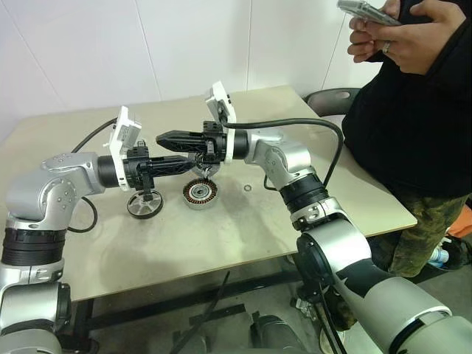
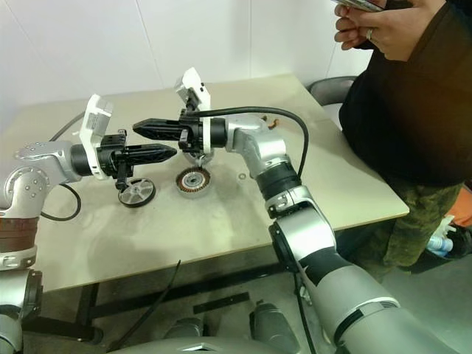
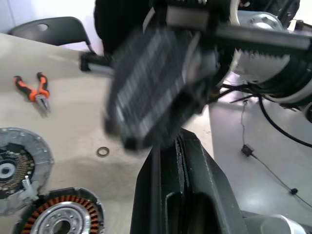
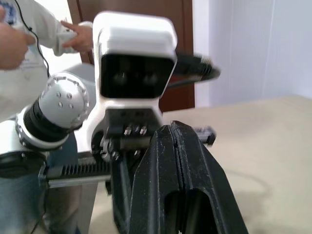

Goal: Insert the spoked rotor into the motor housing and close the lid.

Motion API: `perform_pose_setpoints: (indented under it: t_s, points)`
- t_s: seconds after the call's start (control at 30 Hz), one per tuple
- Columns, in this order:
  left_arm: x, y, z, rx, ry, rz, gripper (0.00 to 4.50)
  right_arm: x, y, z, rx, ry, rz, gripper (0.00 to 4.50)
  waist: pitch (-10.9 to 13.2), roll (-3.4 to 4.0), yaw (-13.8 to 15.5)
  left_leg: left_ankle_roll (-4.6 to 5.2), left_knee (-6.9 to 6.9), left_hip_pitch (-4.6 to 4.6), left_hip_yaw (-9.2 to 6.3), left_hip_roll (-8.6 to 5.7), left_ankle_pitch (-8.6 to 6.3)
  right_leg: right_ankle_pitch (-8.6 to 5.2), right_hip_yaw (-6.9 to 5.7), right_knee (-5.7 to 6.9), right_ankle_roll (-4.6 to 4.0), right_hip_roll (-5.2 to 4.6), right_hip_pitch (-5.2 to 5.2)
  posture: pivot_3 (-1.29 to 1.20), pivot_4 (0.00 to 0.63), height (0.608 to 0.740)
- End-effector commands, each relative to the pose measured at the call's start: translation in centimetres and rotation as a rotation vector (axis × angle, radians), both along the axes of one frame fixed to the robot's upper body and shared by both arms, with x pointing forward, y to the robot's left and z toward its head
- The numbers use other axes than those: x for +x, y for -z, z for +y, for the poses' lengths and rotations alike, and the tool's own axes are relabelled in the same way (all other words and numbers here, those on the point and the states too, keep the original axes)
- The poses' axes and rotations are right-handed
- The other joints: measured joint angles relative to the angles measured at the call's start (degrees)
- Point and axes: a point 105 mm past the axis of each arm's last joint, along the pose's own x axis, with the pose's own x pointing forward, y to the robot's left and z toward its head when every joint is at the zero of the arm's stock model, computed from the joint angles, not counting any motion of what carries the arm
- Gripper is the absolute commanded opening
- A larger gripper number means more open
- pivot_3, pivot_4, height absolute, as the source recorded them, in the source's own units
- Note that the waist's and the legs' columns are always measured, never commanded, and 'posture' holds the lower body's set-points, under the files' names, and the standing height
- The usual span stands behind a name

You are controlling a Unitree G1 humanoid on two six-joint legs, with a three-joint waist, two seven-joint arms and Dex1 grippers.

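We see both arms raised above the beige surface (image 1: 221,243), crossing each other over its middle. The left hand (image 2: 171,152) points toward the right with its black fingers pressed together and nothing between them. The right hand (image 2: 139,127) points toward the left, a little higher and farther back, its fingers likewise pressed together and empty.

Below them, the motor housing (image 1: 200,194) lies flat on the surface, its ring of copper-coloured windings facing up around the open centre. Just to its left, apart from it, lies the spoked rotor, a round disc with a dark ribbed rim and pale middle. In the left wrist view a further flat grey disc with a dark recessed middle around a small hub, which we take for the lid, lies just beside the housing.

A small metal washer (image 1: 245,189) rests on the surface right of the housing. Orange-handled pliers (image 3: 36,91) lie farther off. At the right edge of the surface a person in dark clothing (image 1: 413,118) stands holding a phone (image 1: 366,12) in both hands.
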Motion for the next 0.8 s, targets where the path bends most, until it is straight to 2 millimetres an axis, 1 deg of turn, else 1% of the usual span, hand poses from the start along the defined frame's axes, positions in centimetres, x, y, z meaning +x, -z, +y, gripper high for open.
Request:
perform_pose_setpoints:
  t_s: [0.03,0.17,0.37,0.47,0.67,0.8]
  points:
    - [-0.5,-1.7,0.1,-0.010,0.011,-0.061,0.02,-0.4,-1.7,0.2,0.037,-0.023,-0.041,0.00,0.0,0.00,0.0,0.00,0.00,0.01,0.00,0.00,0.00,0.00,0.00,0.00,0.00,0.00,0.00,0.00,0.000,0.740]
    - [-0.6,-2.4,0.1,-0.018,0.014,-0.080,0.02,-0.4,-1.3,0.2,0.029,-0.025,-0.039,0.00,0.0,0.00,0.0,0.00,0.02,0.03,0.00,0.00,0.00,0.00,0.00,0.04,0.00,0.02,0.02,0.00,0.000,0.740]
    - [-1.6,-4.9,-0.8,-0.060,0.065,-0.146,0.02,-0.5,-0.4,0.3,0.004,-0.028,-0.024,0.00,0.0,0.01,0.0,0.00,0.01,0.02,0.01,0.00,0.00,0.00,0.00,0.01,0.00,0.01,0.02,0.00,0.000,0.740]
    - [-1.9,-5.3,-1.1,-0.062,0.084,-0.159,0.02,-0.4,-0.3,0.2,0.006,-0.023,-0.012,0.00,0.0,-0.01,0.0,0.00,0.01,0.02,0.00,0.01,0.00,0.00,0.00,0.02,0.00,0.01,0.02,0.00,0.000,0.740]
    - [-1.3,-6.1,-0.7,-0.081,0.059,-0.170,0.02,-0.4,-0.1,0.3,0.005,-0.021,-0.006,0.00,0.0,0.00,0.0,0.00,0.02,0.05,0.01,0.00,0.00,0.00,0.00,0.05,0.00,0.04,0.03,0.00,0.000,0.740]
    - [-0.7,-6.3,-0.3,-0.093,0.031,-0.171,0.02,-0.7,0.0,0.2,0.004,-0.045,0.011,0.00,0.0,-0.01,0.0,0.00,0.02,0.04,0.00,0.00,0.00,0.00,0.00,0.04,0.00,0.05,0.03,0.00,0.000,0.740]
